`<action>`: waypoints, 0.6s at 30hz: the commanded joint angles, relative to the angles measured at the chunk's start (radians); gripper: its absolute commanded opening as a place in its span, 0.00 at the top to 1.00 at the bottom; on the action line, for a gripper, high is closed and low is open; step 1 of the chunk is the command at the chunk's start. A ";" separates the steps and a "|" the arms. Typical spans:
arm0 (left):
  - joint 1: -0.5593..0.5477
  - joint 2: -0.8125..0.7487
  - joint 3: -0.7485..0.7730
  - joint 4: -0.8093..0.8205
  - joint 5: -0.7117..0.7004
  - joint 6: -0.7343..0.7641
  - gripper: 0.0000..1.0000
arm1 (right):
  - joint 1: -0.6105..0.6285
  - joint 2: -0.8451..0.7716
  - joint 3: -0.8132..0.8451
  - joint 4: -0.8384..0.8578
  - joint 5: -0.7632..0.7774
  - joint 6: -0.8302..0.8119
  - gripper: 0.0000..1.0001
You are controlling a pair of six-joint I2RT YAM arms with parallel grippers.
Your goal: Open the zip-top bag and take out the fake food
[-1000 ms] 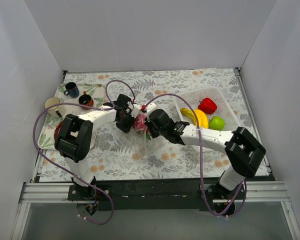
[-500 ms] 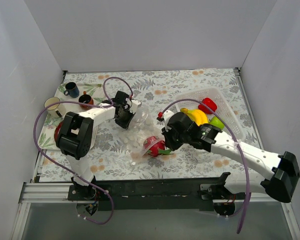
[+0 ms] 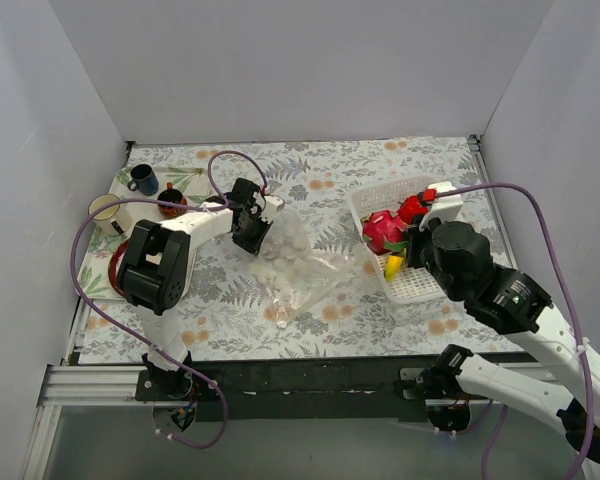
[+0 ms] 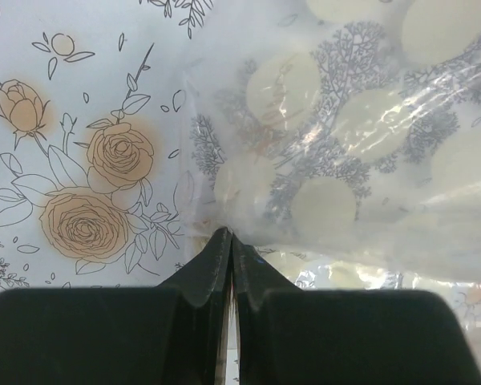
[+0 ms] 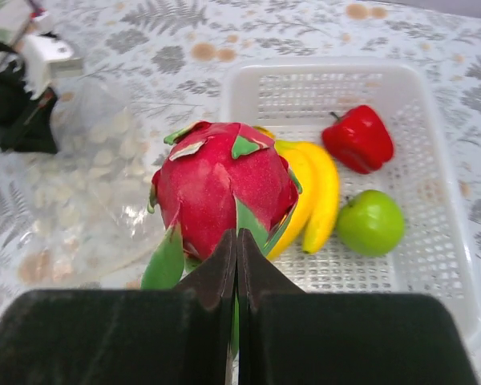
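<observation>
The clear zip-top bag (image 3: 295, 265) lies crumpled on the floral cloth, also seen in the left wrist view (image 4: 361, 152) and the right wrist view (image 5: 88, 184). My left gripper (image 3: 252, 230) (image 4: 229, 241) is shut on the bag's edge. My right gripper (image 3: 405, 250) (image 5: 237, 241) is shut on a green leaf of the pink-red fruit (image 5: 224, 188) (image 3: 384, 230) and holds it above the white basket (image 3: 420, 288). In the basket (image 5: 433, 265) lie a yellow banana (image 5: 317, 196), a red pepper (image 5: 357, 138) and a green apple (image 5: 370, 222).
Three mugs stand at the back left: blue (image 3: 143, 179), red-brown (image 3: 171, 201) and cream (image 3: 104, 209). A red dish (image 3: 116, 266) sits under the left arm. White walls enclose the table on three sides.
My right gripper has carried the pink-red fruit from the bag at the table's middle rightward to above the basket. The bag has spread flat on the cloth. The left gripper has stayed put.
</observation>
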 commanded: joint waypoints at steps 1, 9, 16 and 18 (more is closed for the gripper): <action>0.006 0.078 -0.044 -0.060 -0.036 0.003 1.00 | -0.016 0.037 -0.050 0.083 0.220 0.009 0.99; 0.006 0.051 -0.012 -0.082 0.008 -0.019 0.96 | -0.164 0.046 -0.172 0.172 0.327 0.008 0.99; 0.006 -0.015 0.048 -0.101 0.036 -0.054 0.23 | -0.348 0.202 -0.184 0.192 0.109 0.020 0.02; 0.006 -0.046 0.063 -0.096 0.039 -0.060 0.02 | -0.351 0.250 -0.151 0.168 0.086 0.031 0.01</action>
